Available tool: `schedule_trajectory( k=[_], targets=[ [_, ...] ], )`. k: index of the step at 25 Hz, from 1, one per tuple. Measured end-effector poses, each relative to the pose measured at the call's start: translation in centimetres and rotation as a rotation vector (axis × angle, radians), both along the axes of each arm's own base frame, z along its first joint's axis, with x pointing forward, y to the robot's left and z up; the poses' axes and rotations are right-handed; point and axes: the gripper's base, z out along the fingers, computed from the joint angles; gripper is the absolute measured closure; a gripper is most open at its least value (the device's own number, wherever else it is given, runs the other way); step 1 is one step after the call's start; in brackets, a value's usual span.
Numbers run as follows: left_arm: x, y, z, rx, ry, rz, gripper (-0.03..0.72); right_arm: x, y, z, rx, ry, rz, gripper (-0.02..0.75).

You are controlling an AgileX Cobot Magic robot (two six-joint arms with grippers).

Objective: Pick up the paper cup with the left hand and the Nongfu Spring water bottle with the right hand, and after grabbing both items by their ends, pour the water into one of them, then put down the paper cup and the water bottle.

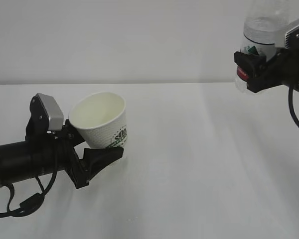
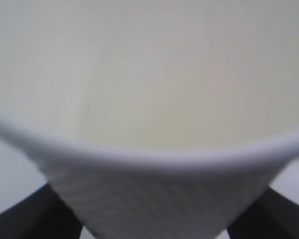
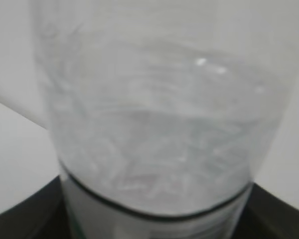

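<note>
The white paper cup (image 1: pixel 100 122), with its green logo, sits between the fingers of my left gripper (image 1: pixel 105 144). It is tilted, with its cream mouth facing up and toward the camera. No water shows inside it. In the left wrist view the paper cup (image 2: pixel 149 149) fills the frame, with a black finger (image 2: pixel 20 219) at each lower corner. High at the right, my right gripper (image 1: pixel 253 69) is shut on the clear Nongfu Spring water bottle (image 1: pixel 263 22) at its red label. The bottle (image 3: pixel 154 124) fills the right wrist view, so its ends are hidden.
A bare white table (image 1: pixel 189 164) runs back to a white wall. The left arm lies low over the table, and its black cable (image 1: pixel 20 205) loops down at the front left. The right arm's cable (image 1: pixel 295 112) hangs at the right edge.
</note>
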Motion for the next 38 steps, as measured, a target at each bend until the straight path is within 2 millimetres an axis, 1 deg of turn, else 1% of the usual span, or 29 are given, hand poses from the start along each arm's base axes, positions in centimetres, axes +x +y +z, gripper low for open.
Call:
schedule_trajectory(
  k=[9, 15, 19, 22, 30, 34, 38],
  targets=[
    [-1.3, -0.5, 3.3, -0.045, -0.002, -0.125, 0.124, -1.3, 0.6, 1.8, -0.056, 0.022, 0.075, 0.233],
    [-2.3, -0.7, 4.2, -0.024, 0.021, -0.206, 0.124, -2.3, 1.1, 2.8, -0.081, 0.022, 0.143, 0.233],
    [-3.0, -1.2, 4.5, 0.0, 0.025, -0.268, 0.124, -2.8, 1.4, 2.9, -0.13, 0.036, 0.202, 0.233],
    [-3.8, -2.2, 4.3, 0.023, 0.032, -0.312, 0.124, -3.2, 1.7, 3.0, -0.16, 0.044, 0.245, 0.233],
    [-6.4, -5.7, 4.0, 0.085, 0.035, -0.451, 0.124, -4.1, 2.1, 3.5, -0.244, 0.026, 0.318, 0.234],
    [-6.4, -7.8, 5.0, 0.076, 0.002, -0.492, 0.125, -4.5, 2.2, 3.9, -0.269, 0.009, 0.344, 0.234],
    [-5.6, -9.4, 6.0, 0.103, -0.045, -0.491, 0.124, -5.0, 2.4, 4.7, -0.27, -0.025, 0.359, 0.233]
  ],
)
